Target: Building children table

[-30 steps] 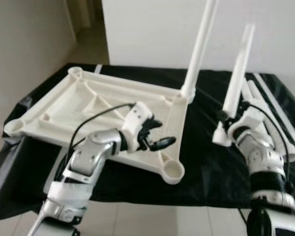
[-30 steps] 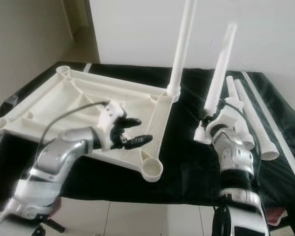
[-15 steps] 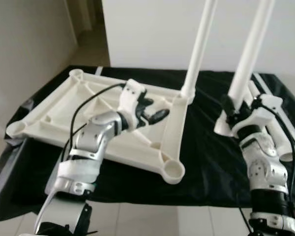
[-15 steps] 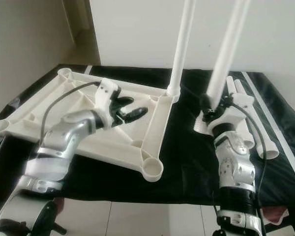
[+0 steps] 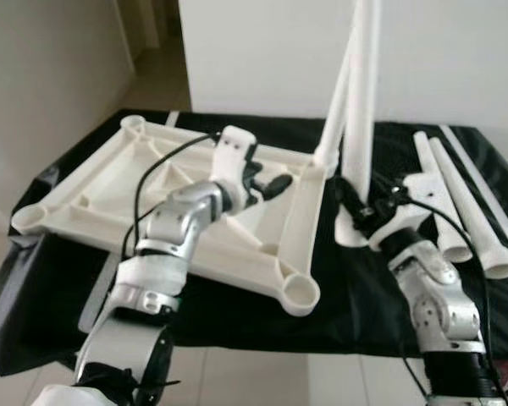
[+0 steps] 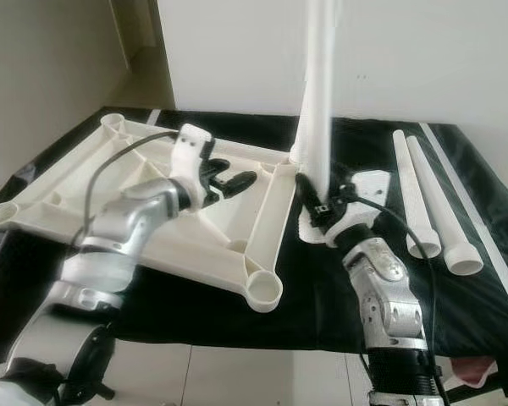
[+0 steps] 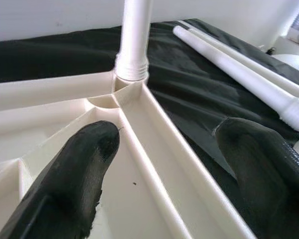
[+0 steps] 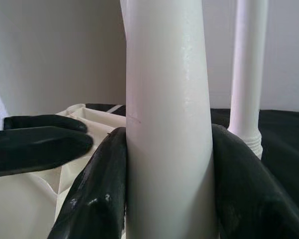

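I had the white tabletop (image 5: 152, 203) lying upside down on the black cloth (image 5: 356, 288) over the work surface, ribs up, with round leg sockets at the corners; the near right socket (image 5: 298, 292) was open and bare. One table leg (image 6: 309, 101) stood already fitted in the far right corner socket, its top cut off by the frame edge. My right gripper (image 8: 164, 199) was clamped on a second leg (image 5: 361, 110), held upright just right of the tabletop's right edge, its flared foot (image 5: 353, 233) low over the cloth; I couldn't tell whether the foot touched the cloth. In the head views the held leg overlapped the fitted one, so the two were hard to separate up high, and the held leg's top was cut off too. In the right wrist view the black fingers (image 8: 99, 189) pressed both sides of the leg, the fitted leg behind it. My left gripper (image 5: 262, 182) hovered over the far right part of the tabletop, fingers spread apart and holding nothing; in the left wrist view the fingertips (image 7: 84, 164) straddled a rib near the fitted leg's socket, contact unclear. Two spare legs (image 6: 432, 203) lay side by side on the cloth at the right, running near to far. A thin white strip (image 5: 487, 190) lay further right, partly cut off. Pale floor tiles (image 6: 237, 372) showed at the near edge.
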Available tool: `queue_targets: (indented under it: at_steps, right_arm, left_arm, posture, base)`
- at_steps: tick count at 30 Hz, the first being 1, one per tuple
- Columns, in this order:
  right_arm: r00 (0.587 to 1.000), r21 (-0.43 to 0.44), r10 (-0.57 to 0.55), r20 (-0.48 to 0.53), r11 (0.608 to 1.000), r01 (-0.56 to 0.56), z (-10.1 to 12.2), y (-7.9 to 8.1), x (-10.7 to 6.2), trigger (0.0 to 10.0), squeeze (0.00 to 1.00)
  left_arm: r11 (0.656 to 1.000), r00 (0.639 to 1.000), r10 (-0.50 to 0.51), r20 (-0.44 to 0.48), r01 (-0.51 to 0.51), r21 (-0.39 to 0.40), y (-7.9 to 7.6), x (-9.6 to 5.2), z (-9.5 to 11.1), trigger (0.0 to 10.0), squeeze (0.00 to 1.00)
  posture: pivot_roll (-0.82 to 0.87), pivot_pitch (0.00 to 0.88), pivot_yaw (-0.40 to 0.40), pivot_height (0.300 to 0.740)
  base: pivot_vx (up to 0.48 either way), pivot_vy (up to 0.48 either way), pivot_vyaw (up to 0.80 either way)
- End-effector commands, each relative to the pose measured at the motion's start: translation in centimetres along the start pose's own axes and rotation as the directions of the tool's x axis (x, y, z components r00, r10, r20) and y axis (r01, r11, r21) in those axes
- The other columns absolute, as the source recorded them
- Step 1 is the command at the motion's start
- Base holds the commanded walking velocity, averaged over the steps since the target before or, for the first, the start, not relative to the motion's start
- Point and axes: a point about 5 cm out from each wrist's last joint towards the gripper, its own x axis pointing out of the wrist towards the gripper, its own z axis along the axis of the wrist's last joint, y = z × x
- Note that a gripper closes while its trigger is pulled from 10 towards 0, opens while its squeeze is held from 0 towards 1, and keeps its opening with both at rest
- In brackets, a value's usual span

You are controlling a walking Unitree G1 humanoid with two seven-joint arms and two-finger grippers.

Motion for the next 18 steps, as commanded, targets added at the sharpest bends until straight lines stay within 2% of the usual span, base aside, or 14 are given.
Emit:
queue_targets:
  at_steps: [1,8,13,18]
  right_arm:
    - [1.0,-0.032,0.024,-0.007,0.999,-0.025,0.4,0.1,-0.2,10.0,0.0]
    - [0.995,-0.019,0.095,-0.012,0.995,-0.095,0.5,0.8,-0.5,10.0,0.0]
    - [0.982,-0.014,0.177,-0.063,0.984,-0.178,-0.5,1.9,-0.8,10.0,0.0]
    - [0.975,0.009,0.208,-0.083,0.978,-0.208,-0.8,2.3,-0.9,10.0,0.0]
  left_arm:
    - [0.998,0.999,-0.048,0.023,0.049,-0.034,-0.6,0.4,0.4,10.0,0.0]
    - [0.983,0.982,-0.181,0.045,0.183,-0.03,-2.3,0.8,0.9,10.0,0.0]
    - [0.986,0.983,-0.162,0.082,0.165,-0.02,-2.2,2.0,2.8,10.0,0.0]
    - [0.988,0.982,-0.151,0.117,0.151,0.007,-2.0,2.1,4.2,10.0,0.0]
  posture:
    - [-0.05,0.011,0.008,0.74]
    - [-0.05,0.009,0.0,0.74]
    - [-0.05,0.007,-0.004,0.74]
    - [-0.05,0.003,-0.012,0.74]
  base:
    - [0.0,0.0,0.0]
    - [0.0,0.0,0.0]
    - [0.0,0.0,0.0]
    - [0.0,0.0,0.0]
